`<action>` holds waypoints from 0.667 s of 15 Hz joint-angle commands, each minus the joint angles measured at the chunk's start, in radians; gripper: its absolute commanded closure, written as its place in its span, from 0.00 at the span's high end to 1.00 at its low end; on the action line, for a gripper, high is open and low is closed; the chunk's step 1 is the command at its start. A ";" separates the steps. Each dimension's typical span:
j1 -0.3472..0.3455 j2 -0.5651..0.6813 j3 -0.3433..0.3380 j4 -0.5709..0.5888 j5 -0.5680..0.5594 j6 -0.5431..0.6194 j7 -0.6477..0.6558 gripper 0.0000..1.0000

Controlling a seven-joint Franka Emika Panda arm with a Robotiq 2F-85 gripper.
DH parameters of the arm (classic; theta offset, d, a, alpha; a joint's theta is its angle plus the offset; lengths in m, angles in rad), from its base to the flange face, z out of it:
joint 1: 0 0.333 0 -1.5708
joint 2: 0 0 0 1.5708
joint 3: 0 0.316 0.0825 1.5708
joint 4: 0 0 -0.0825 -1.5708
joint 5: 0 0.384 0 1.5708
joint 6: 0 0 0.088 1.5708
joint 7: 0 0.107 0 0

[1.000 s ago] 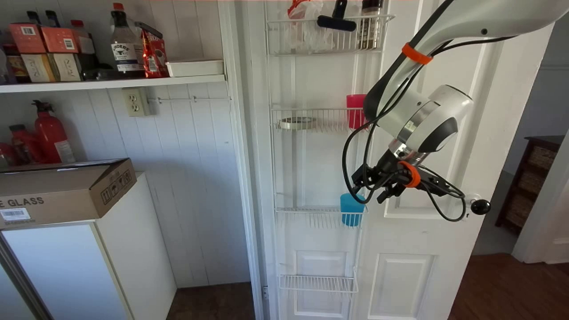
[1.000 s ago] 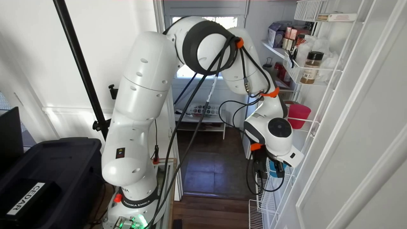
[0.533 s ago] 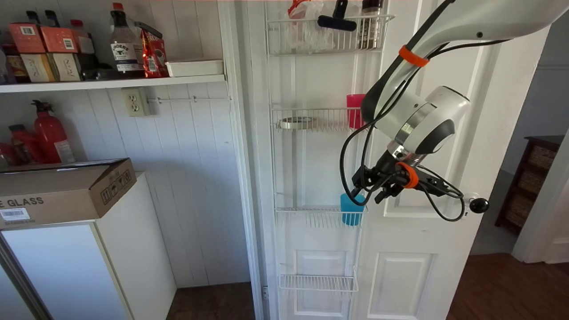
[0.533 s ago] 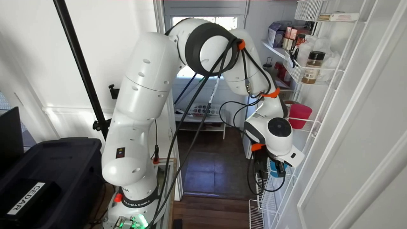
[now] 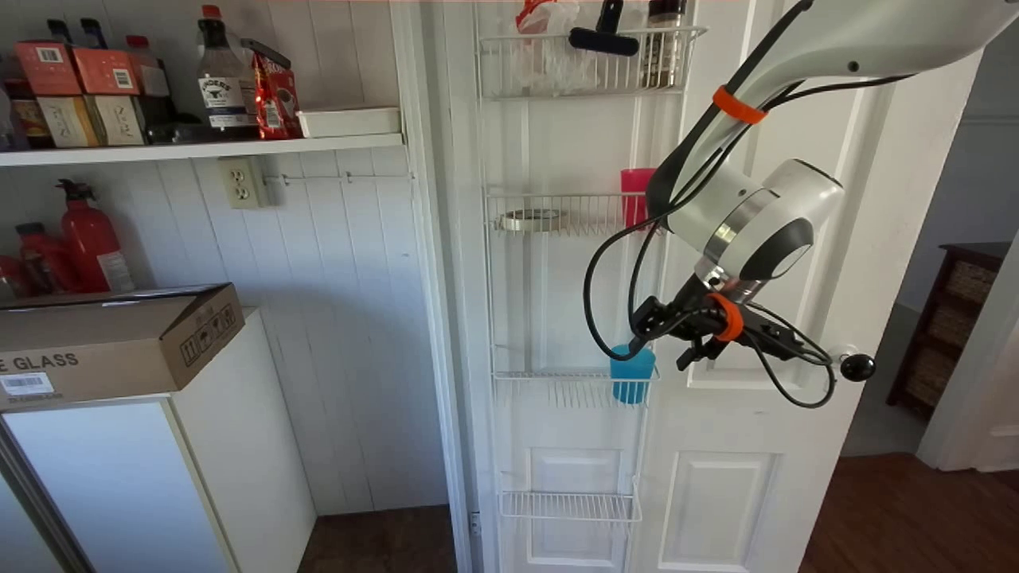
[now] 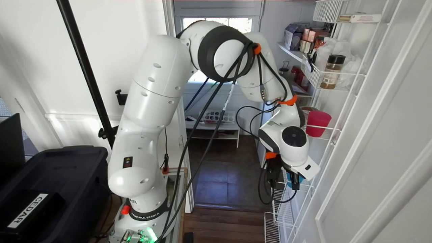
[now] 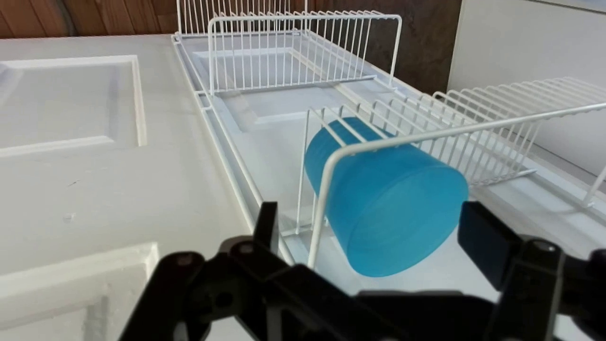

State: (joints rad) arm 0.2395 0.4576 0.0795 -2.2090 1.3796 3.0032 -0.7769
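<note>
A blue cup stands upright in a white wire door shelf, its round top facing the wrist camera. My gripper stands open around the near end of that cup. The right finger is close to the cup's edge; whether it touches cannot be told. Between the left finger and the cup runs the bent wire of the shelf's end. In an exterior view the black gripper hangs just above and beside the blue cup. In another exterior view the arm's hand hides most of the cup.
White wire shelves climb the white door. A pink cup and a tape-like ring sit one shelf higher. Cables loop beside the gripper. A door knob juts out nearby.
The hand has shifted slightly and tilted, and the cable loop has swung outward. The fingers drew in a little. The blue cup appears in the same place.
</note>
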 commanded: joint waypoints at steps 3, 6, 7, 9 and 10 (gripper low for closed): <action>-0.001 0.023 0.011 0.010 0.085 0.065 0.046 1.00; -0.035 0.009 0.016 0.003 0.114 -0.008 0.042 1.00; -0.050 0.002 0.020 0.001 0.127 -0.042 0.031 1.00; -0.075 -0.011 0.025 -0.005 0.145 -0.109 0.002 1.00; -0.085 -0.014 0.030 -0.004 0.159 -0.130 -0.019 1.00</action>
State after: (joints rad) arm 0.2244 0.4609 0.1005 -2.2138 1.4593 2.9734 -0.7155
